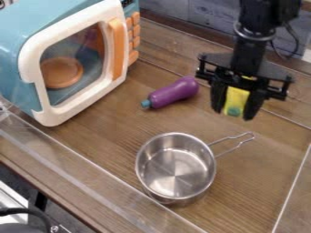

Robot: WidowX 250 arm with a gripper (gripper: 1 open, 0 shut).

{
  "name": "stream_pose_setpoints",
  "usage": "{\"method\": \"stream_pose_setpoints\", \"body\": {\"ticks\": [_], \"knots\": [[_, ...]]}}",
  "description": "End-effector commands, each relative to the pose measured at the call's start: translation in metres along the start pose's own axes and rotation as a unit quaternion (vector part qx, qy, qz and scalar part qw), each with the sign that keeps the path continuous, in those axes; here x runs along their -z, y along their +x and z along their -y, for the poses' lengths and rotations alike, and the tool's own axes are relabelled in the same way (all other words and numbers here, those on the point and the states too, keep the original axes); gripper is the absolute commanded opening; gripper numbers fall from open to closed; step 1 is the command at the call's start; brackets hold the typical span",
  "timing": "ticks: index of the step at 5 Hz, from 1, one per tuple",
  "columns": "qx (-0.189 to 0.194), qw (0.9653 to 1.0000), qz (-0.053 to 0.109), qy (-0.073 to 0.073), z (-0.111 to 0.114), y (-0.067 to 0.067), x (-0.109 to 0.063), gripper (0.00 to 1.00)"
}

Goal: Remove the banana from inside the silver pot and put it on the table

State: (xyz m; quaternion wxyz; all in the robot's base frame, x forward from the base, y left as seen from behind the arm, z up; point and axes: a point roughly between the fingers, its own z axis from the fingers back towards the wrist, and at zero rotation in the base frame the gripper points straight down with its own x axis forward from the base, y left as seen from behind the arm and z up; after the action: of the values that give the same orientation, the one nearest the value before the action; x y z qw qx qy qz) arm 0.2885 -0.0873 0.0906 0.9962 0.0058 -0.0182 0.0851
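1. The banana (pixel 235 102) is gripped in the pincer (pixel 235 104), above the table (pixel 127 137), beyond the pot's handle.
2. Removal from the silver pot (pixel 176 167) is done; the lowering and release appear to be left.
3. Counted: one banana, one pot, one purple eggplant (pixel 170 93), one toy microwave (pixel 73 56).

Pot (pixel 175 167) before eggplant (pixel 172 93), both right of microwave (pixel 71 56) on table (pixel 104 146).
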Motion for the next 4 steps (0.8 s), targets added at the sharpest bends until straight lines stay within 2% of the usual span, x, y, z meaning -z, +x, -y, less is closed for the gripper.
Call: {"method": "stream_pose_setpoints", "body": {"ticks": [1, 3, 4], "knots": [[0.004, 0.9998, 0.019, -0.006, -0.009, 0.004, -0.003, 0.0], [0.015, 0.9998, 0.016, -0.002, -0.032, 0.003, 0.008, 0.0], [0.008, 0.9999, 0.014, -0.001, -0.029, 0.0, 0.021, 1.0]]}}
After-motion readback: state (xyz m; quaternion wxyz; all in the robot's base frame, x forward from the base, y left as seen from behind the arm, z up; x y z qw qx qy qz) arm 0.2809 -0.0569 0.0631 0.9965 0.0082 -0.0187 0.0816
